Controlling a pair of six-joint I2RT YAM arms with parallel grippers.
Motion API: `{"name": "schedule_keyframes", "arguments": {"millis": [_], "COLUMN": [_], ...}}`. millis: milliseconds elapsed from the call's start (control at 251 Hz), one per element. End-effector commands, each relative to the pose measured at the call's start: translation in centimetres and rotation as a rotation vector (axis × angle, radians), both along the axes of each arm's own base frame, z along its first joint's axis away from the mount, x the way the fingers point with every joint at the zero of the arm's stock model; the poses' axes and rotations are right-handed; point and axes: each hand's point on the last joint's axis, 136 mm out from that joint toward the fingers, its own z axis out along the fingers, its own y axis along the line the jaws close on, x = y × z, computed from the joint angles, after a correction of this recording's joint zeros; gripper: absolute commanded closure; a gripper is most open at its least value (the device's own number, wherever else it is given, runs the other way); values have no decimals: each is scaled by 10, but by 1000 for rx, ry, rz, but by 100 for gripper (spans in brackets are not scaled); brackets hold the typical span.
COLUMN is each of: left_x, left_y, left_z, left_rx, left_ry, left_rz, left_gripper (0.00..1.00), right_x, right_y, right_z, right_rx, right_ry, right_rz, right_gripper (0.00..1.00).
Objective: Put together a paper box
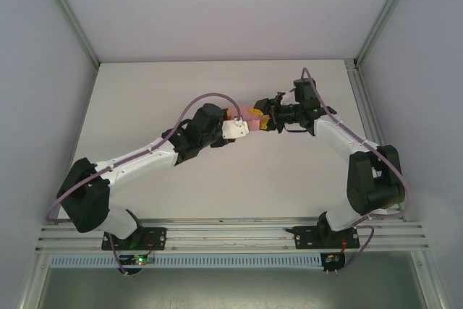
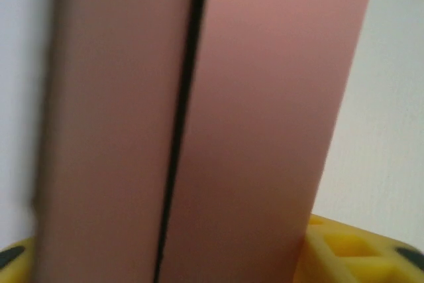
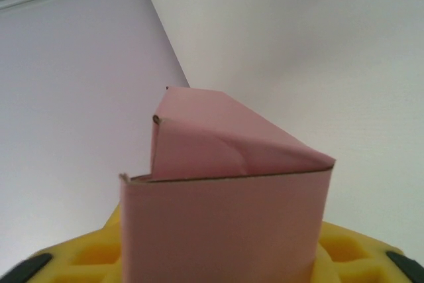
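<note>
My left hand and my right hand meet tip to tip just above the centre of the top view, over the white surface. The paper box shows between them as a small pink patch. Both hands are clamped on it.

In my left wrist view the paper box stands upright and blurred through the middle of the frame. A thin dark seam runs down it, and my yellow fingers sit at the lower corners on either side of the card.

In my right wrist view the paper box rises from the bottom centre between my yellow fingers. Its near wall is flat, and a creased flap leans back behind it, coming to a point at the right.
</note>
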Motion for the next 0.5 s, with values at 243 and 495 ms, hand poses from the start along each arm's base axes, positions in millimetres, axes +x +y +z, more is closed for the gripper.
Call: {"name": "schedule_keyframes", "arguments": {"millis": [243, 495], "left_x": [9, -20], "left_y": [2, 27], "left_z": [7, -20], "left_rx": [35, 15], "left_ry": [-4, 440], "left_rz": [22, -42], "left_gripper": [68, 57], "right_x": [11, 29], "right_y": [-37, -153], "right_z": [28, 99], "right_rx": [-88, -968], "right_ry": [-152, -845], "right_rz": [-116, -202], "right_gripper": [2, 2]}}
